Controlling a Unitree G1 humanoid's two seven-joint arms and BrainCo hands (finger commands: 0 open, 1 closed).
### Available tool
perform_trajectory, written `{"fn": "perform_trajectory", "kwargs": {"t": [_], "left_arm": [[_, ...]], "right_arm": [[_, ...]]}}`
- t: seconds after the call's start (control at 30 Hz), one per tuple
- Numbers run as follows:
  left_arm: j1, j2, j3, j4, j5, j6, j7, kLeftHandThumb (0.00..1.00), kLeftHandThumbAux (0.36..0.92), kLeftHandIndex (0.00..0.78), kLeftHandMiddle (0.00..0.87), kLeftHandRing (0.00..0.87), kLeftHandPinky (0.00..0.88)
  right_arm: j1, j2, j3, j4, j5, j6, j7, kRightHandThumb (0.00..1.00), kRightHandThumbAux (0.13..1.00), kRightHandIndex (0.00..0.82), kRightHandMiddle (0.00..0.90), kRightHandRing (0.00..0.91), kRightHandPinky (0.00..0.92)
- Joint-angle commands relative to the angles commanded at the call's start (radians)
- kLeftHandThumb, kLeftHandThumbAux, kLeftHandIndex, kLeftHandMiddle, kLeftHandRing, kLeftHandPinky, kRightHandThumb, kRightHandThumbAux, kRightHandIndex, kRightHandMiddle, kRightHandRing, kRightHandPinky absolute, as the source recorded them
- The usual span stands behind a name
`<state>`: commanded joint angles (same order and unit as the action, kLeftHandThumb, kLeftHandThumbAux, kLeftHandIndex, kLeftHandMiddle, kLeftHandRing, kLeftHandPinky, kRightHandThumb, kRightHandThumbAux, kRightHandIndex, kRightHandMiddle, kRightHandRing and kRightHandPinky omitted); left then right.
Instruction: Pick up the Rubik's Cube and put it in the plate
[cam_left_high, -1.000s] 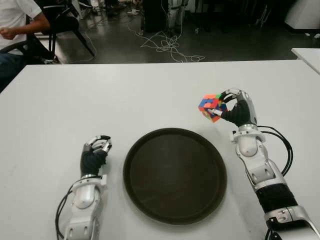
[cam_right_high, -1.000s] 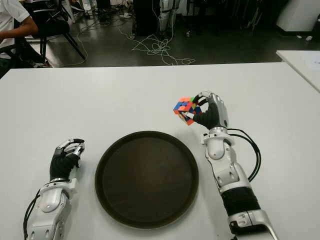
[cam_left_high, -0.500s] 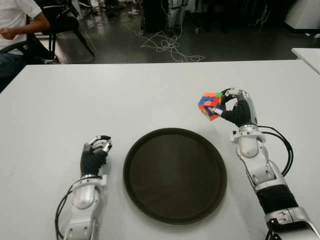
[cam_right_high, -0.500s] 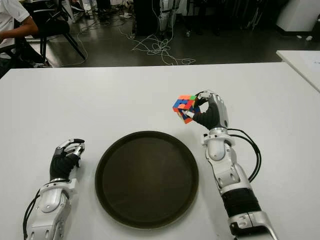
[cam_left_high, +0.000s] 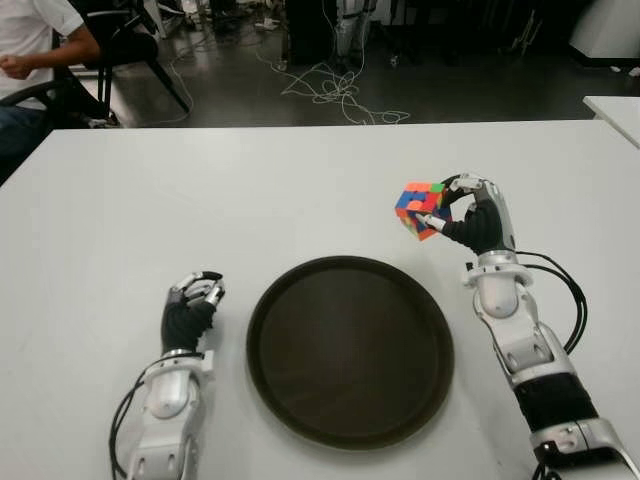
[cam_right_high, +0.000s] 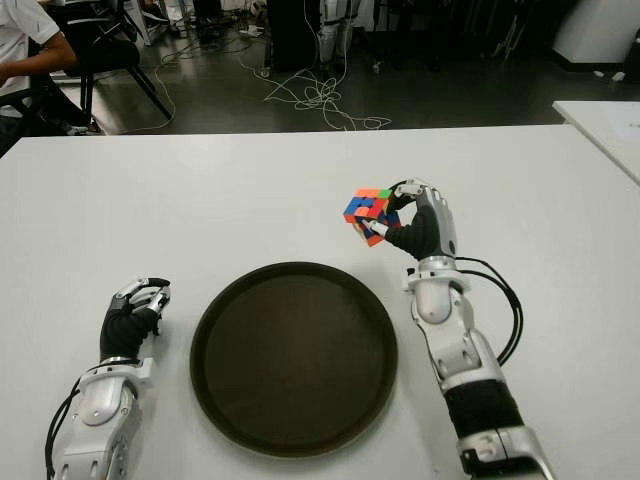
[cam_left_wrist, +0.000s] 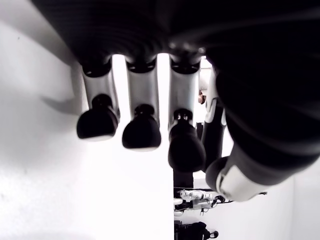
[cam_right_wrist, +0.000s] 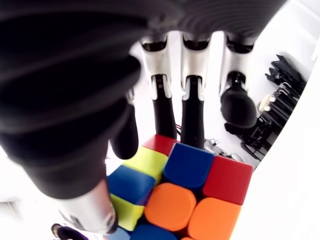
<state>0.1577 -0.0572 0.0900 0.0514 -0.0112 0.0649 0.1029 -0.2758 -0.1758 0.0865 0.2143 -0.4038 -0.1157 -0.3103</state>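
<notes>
While the right hand (cam_left_high: 478, 222) grips the Rubik's Cube (cam_left_high: 421, 210) in its fingers (cam_right_wrist: 192, 112) above the worktop (cam_left_high: 300, 190), we note the plate (cam_left_high: 350, 350) lies nearer and left of it. The left hand (cam_left_high: 190, 305), fingers curled and empty, shows left of the plate.

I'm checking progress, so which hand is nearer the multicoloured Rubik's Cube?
Right. The right hand grips the multicoloured Rubik's Cube above the table, beyond the round dark plate. The left hand shows left of the plate, away from the cube.
</notes>
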Motion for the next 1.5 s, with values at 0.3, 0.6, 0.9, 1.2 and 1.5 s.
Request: {"fn": "perform_trajectory", "kwargs": {"t": [0.3, 0.6, 0.9, 1.2, 1.5], "left_arm": [[-0.006, -0.012, 0.009, 0.011, -0.013, -0.012, 0.003, 0.712, 0.703, 0.444, 0.828, 0.835, 0.834], [-0.004, -0.008, 0.006, 0.012, -0.006, -0.016, 0.001, 0.711, 0.704, 0.443, 0.831, 0.834, 0.828], [-0.008, -0.008, 0.006, 0.009, -0.008, 0.000, 0.000, 0.710, 0.705, 0.443, 0.821, 0.824, 0.811], [-0.015, -0.005, 0.006, 0.017, -0.001, 0.003, 0.005, 0.710, 0.705, 0.443, 0.823, 0.826, 0.818], [-0.012, -0.006, 0.004, 0.014, 0.000, -0.008, 0.004, 0.710, 0.704, 0.443, 0.835, 0.841, 0.838]], "right_arm": [[0.029, 0.025, -0.005, -0.091, 0.037, -0.018, 0.028, 0.265, 0.845, 0.678, 0.794, 0.809, 0.800], [0.108, 0.080, 0.027, -0.311, 0.073, 0.039, 0.105, 0.246, 0.842, 0.701, 0.805, 0.822, 0.811], [0.143, 0.089, 0.016, -0.420, 0.233, 0.141, 0.292, 0.253, 0.828, 0.714, 0.814, 0.825, 0.817], [0.172, 0.082, 0.038, -0.524, 0.359, 0.272, 0.452, 0.311, 0.809, 0.720, 0.810, 0.818, 0.811], [0.205, 0.068, 0.064, -0.574, 0.421, 0.336, 0.548, 0.359, 0.803, 0.730, 0.816, 0.820, 0.813]]}}
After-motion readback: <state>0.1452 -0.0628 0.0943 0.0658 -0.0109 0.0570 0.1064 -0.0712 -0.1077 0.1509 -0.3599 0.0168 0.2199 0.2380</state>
